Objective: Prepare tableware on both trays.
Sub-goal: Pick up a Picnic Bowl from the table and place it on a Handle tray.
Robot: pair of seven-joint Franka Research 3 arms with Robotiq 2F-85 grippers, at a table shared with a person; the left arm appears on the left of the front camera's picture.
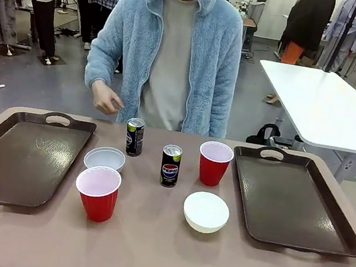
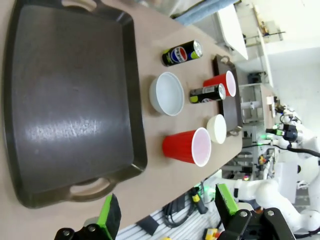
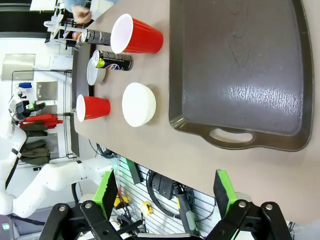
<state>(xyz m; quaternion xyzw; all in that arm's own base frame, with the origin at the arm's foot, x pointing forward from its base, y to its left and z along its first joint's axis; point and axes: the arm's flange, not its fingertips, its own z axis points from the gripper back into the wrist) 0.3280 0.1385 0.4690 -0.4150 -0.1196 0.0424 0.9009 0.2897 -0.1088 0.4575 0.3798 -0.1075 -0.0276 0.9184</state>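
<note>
Off the near edge of the table (image 1: 146, 250), the left gripper (image 2: 167, 210) and the right gripper (image 3: 165, 192) are held with fingers spread, nothing between them. Between the left tray (image 1: 18, 156), its corner cut off, and the right tray (image 1: 293, 199), a red cup (image 1: 97, 192) and a white bowl (image 1: 205, 212) are set nearest. A second bowl (image 1: 105, 158), a Pepsi can (image 1: 170, 165) and a second red cup (image 1: 215, 162) come next, then another can (image 1: 135, 136), its label unreadable. The person's hand (image 1: 105, 98) is held beyond.

The tan worktop (image 1: 145, 257) carries a dark brown tray (image 2: 70, 100) just ahead of the left pincer (image 2: 167, 200) and a second tray (image 3: 240, 65) ahead of the right pincer (image 3: 165, 187). Between the trays stand a near red cup (image 1: 97, 192), a far red cup (image 1: 214, 163), a near white bowl (image 1: 206, 212), a far bowl (image 1: 105, 158), a Pepsi can (image 1: 170, 165) and a second dark can (image 1: 135, 136).
</note>
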